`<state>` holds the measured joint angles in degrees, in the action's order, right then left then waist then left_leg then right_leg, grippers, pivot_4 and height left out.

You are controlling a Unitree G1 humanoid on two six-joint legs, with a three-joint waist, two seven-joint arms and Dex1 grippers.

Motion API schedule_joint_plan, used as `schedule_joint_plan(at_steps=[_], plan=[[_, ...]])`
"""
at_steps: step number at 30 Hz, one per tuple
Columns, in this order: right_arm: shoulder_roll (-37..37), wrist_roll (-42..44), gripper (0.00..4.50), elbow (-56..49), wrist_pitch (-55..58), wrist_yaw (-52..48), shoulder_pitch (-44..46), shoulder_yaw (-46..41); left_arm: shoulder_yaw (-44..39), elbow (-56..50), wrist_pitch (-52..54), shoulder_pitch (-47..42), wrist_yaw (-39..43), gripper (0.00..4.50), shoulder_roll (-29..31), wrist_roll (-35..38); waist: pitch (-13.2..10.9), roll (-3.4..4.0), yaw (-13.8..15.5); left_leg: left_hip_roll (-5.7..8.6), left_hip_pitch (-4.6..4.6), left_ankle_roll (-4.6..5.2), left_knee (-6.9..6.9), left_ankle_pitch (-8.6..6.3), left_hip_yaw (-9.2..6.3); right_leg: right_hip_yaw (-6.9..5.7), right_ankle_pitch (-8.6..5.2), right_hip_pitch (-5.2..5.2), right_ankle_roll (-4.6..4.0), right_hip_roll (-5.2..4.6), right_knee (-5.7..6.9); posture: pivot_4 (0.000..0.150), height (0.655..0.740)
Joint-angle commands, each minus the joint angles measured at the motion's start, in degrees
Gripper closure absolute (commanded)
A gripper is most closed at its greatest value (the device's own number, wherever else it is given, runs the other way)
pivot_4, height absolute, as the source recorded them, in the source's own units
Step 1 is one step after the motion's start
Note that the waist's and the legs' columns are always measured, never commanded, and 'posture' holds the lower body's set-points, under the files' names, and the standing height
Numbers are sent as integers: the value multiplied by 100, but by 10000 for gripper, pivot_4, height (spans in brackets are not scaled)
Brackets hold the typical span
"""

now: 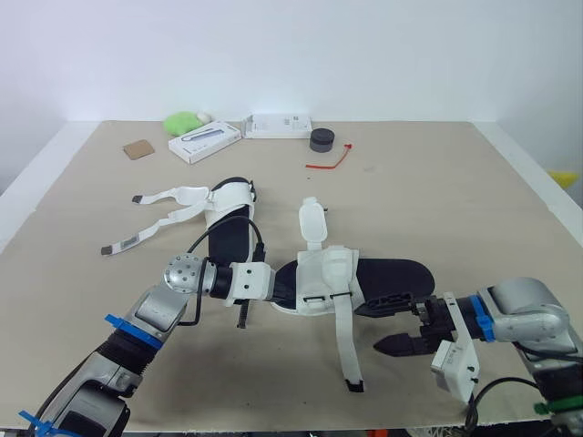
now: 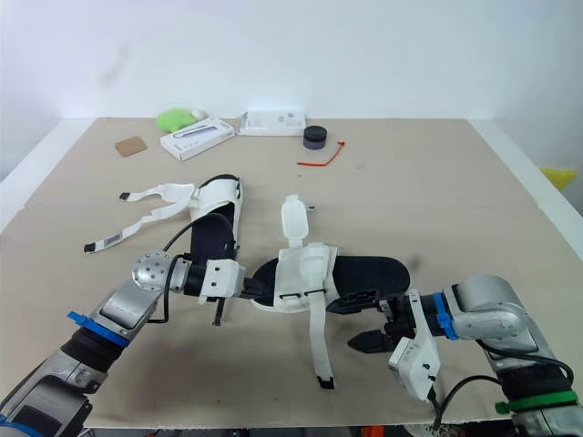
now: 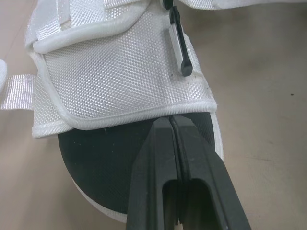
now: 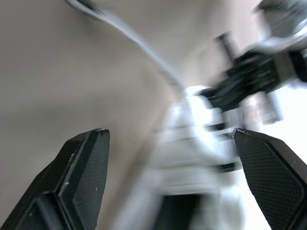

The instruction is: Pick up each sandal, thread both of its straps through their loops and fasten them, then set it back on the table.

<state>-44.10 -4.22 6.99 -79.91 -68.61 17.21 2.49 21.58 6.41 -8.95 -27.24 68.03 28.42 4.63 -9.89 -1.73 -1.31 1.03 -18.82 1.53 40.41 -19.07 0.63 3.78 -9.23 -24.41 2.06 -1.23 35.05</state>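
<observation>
- Lying mid-bench [image 1: 455, 200]: near sandal [image 1: 364, 273], both straps unfastened, one trailing toward the front edge.
- Left end effector [image 3: 171, 120]: fingers pressed together, tips at the sandal's white upper.
- Right end effector [image 1: 398, 325]: fingers spread, at the sandal's opposite end.
- Second sandal [image 1: 228, 218]: just behind, straps splayed left.
- Far edge: black puck [image 1: 322, 139], red tie [image 1: 330, 162].

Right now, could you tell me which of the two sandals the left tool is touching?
The nearer sandal, lying crosswise; the left tool rests shut and empty on its end. The farther sandal, straps splayed leftward, lies untouched.
</observation>
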Motion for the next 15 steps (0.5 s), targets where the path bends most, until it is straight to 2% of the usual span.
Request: schedule_joint_plan(at_steps=[1, 8, 15], plan=[[8, -460, 948, 2, -365, 574, 176, 98, 151, 118, 52, 103, 115, 45000, 100, -176, 0, -1, 1, 0, 0, 1, 0, -1, 0, 3, 3, 0, -8, 0, 1, 1500, 7400], [-162, -904, 948, -303, -217, 1322, 380, 618, 128, 116, 72, 106, 100, 45000, 110, -170, 0, -1, 1, 1, 6, 8, 0, -5, 12, 14, -9, 0, -31, -2, 2, 1500, 7400], [-607, -914, 948, -558, 8, 1860, 519, 1130, 118, 101, 84, 132, 78, 45000, 126, -174, 0, -1, 2, 1, 11, 10, -1, -6, 19, 21, -13, 1, -34, 1, 5, 1500, 7400]])
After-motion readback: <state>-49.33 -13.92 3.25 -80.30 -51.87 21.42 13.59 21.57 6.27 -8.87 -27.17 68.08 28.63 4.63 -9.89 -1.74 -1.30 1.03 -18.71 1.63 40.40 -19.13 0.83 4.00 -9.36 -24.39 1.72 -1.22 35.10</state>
